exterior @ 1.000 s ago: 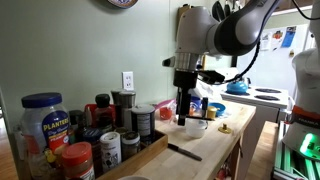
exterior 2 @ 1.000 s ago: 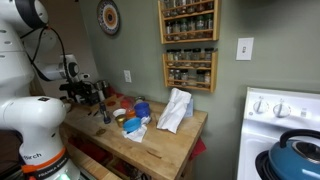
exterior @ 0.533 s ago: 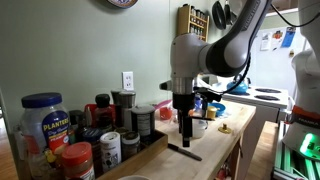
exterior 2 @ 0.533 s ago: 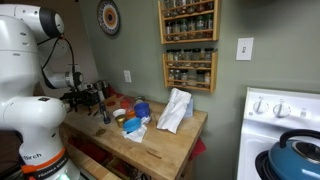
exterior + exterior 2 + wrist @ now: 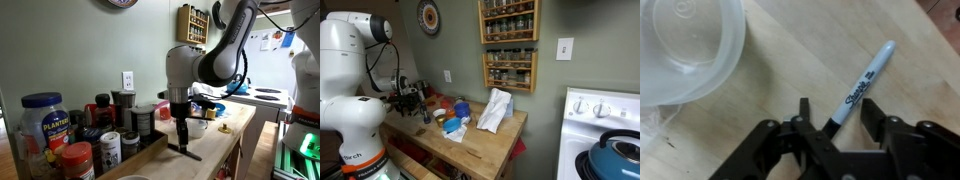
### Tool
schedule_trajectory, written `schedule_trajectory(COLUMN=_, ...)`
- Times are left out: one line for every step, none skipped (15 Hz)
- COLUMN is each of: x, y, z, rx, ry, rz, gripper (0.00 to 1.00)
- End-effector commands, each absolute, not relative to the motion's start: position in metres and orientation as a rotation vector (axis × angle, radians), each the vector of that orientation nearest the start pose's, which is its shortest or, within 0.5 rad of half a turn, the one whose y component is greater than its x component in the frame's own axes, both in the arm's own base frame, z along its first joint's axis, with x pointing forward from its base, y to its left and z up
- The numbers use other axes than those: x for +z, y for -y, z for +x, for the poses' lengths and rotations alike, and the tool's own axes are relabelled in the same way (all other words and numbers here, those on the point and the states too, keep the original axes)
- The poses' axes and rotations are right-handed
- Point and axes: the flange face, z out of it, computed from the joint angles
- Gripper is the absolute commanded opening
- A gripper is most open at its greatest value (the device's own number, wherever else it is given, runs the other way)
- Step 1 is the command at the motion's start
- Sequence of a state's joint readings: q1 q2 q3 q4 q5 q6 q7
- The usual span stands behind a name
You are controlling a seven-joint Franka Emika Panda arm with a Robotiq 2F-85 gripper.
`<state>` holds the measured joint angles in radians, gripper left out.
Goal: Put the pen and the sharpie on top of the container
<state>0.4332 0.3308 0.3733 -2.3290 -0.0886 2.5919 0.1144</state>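
The spread tool [image 5: 837,110] straddles the sharpie [image 5: 862,86] near its middle (not one end), so pinching there could keep it from swivelling loose.

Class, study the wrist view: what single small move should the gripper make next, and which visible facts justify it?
Probably lower slightly and close on the sharpie. In the wrist view the gripper is open and straddles the sharpie's middle, and the sharpie lies flat on the wooden counter. The container sits apart at the upper left, so a grasp seems needed before any carry.
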Motion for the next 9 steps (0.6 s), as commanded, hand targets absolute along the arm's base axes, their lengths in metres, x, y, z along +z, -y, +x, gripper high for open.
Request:
schedule_trajectory(x=0.194, y=-0.381, z=0.356, rx=0.106, ry=1.121, rz=-2.876, gripper=0.27)
schedule_trajectory(x=0.196, y=-0.380, z=0.357, rx=0.111, ry=1.112, rz=-2.878, gripper=0.20)
schedule_trajectory(x=0.200, y=-0.378, z=0.358, rx=0.109, ry=1.099, rz=-2.880, gripper=0.13)
schedule_trajectory(x=0.205, y=-0.376, z=0.357, rx=0.109, ry=1.090, rz=-2.884, gripper=0.05)
schedule_trajectory(x=0.207, y=-0.373, z=0.357, rx=0.121, ry=1.077, rz=-2.892, gripper=0.01)
schedule_trajectory(x=0.211, y=-0.368, z=0.358, rx=0.131, ry=1.061, rz=-2.900, gripper=0.04)
schedule_trajectory(x=0.215, y=-0.366, z=0.357, rx=0.133, ry=1.047, rz=-2.905, gripper=0.04)
schedule_trajectory(x=0.220, y=-0.363, z=0.356, rx=0.141, ry=1.029, rz=-2.910, gripper=0.02)
schedule_trajectory(x=0.225, y=-0.362, z=0.355, rx=0.138, ry=1.016, rz=-2.912, gripper=0.04)
